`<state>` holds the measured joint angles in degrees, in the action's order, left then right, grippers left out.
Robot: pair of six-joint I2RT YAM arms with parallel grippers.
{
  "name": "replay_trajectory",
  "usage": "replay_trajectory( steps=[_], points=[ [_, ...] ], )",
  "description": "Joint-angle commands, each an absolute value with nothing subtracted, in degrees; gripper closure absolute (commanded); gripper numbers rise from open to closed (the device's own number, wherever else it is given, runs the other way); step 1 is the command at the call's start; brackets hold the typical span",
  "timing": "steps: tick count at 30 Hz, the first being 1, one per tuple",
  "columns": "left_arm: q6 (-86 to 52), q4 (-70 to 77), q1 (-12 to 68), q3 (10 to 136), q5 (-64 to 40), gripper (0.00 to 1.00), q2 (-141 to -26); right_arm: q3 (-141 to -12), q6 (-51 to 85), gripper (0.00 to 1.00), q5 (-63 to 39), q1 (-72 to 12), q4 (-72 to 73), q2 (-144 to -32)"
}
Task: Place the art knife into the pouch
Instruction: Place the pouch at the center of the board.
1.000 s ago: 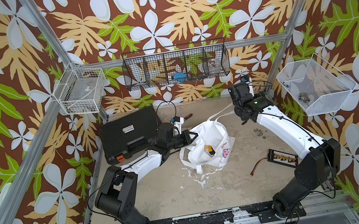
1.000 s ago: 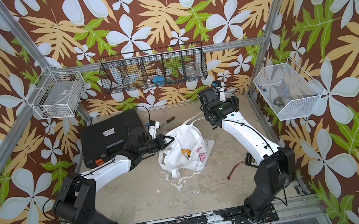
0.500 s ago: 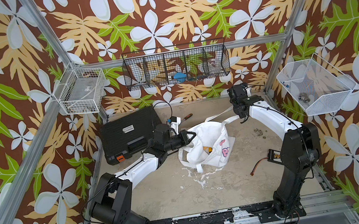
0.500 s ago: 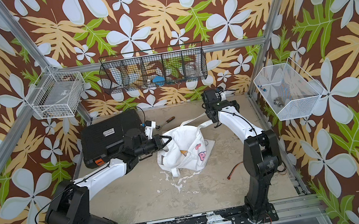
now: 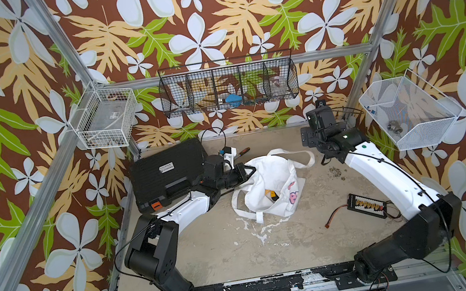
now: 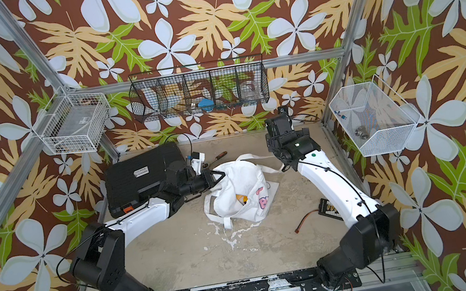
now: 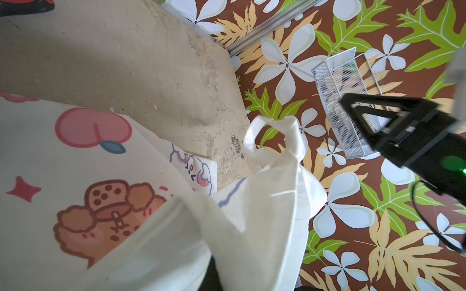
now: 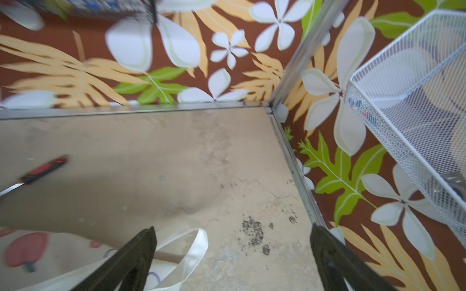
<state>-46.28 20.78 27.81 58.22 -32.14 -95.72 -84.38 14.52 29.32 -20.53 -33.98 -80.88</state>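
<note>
The pouch (image 5: 275,174), a white cloth tote with pink cartoon prints, lies crumpled mid-table with its mouth held open. Inside the mouth lies the yellow-and-black art knife (image 5: 272,194), seen in both top views (image 6: 242,198). My left gripper (image 5: 248,171) is shut on the pouch's rim at its left side; in the left wrist view the pouch (image 7: 75,163) covers the jaws. My right gripper (image 5: 321,137) hovers open behind and to the right of the pouch. Its fingers (image 8: 146,241) stand wide apart over bare table, with a loose handle strap (image 8: 191,249) lying below them, untouched.
A black tool case (image 5: 169,173) sits at the back left, beside the left arm. A red-handled screwdriver (image 5: 242,152) lies behind the pouch. A black connector board (image 5: 366,203) with wires lies front right. Wire baskets hang on the left (image 5: 104,119), back (image 5: 228,87) and right (image 5: 405,111) walls.
The right gripper has opened wider and turned a little. The handle strap that ran up to it now lies loose on the table. The left gripper keeps its hold.
</note>
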Motion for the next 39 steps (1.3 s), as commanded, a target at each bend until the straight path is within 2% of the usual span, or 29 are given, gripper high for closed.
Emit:
replay_trajectory(
  steps=[1,4,7,11,15,19,22,26,29,30,31,32,34,39],
  points=[
    [-44.9,20.1,27.5,59.1,-31.9,1.00,-96.6,-80.2,17.1,0.00,16.9,-22.0,-32.2,-75.8],
    [-44.7,19.8,27.3,59.8,-31.6,1.00,-97.4,-72.3,20.9,0.00,7.1,-23.9,-29.3,-69.2],
    [-44.8,20.0,27.3,60.2,-31.5,1.00,-97.9,-65.7,25.3,0.00,3.5,-27.2,-28.1,-64.6],
    [-44.9,20.6,27.3,60.2,-31.5,1.00,-98.3,-61.4,31.1,0.00,3.9,-32.3,-27.3,-63.6],
    [-45.2,21.6,27.3,59.6,-31.7,1.00,-98.2,-60.4,35.1,0.00,6.7,-37.1,-28.2,-67.8],
    [-45.2,21.9,27.3,59.3,-32.0,1.00,-97.9,-61.2,38.3,0.00,13.5,-42.2,-30.0,-70.5],
    [-45.3,22.2,27.3,59.0,-32.1,1.00,-97.5,-61.0,39.5,0.01,15.2,-42.6,-31.6,-71.9],
    [-45.3,22.2,27.3,59.0,-32.2,1.00,-96.9,-58.6,40.6,0.09,15.4,-42.6,-30.5,-73.4],
    [-45.3,22.2,27.3,58.9,-32.3,1.00,-96.7,-57.5,41.3,0.11,14.8,-42.6,-29.9,-75.8],
    [-45.3,22.3,27.3,58.8,-32.3,1.00,-96.7,-57.6,41.1,0.15,14.7,-42.6,-29.6,-76.7],
    [-45.3,22.3,27.3,58.7,-32.4,1.00,-96.7,-57.8,40.9,0.24,15.0,-42.6,-29.5,-77.5],
    [-45.4,22.3,27.3,58.6,-32.5,1.00,-96.7,-58.3,40.5,0.42,15.8,-42.6,-29.8,-77.7],
    [-45.3,22.1,27.3,58.4,-32.4,1.00,-96.3,-59.8,39.1,0.99,17.8,-42.6,-30.4,-76.9],
    [-45.1,20.3,27.2,58.5,-31.4,1.00,-93.9,-62.8,35.1,1.00,21.8,-40.8,-31.3,-72.4]
  ],
)
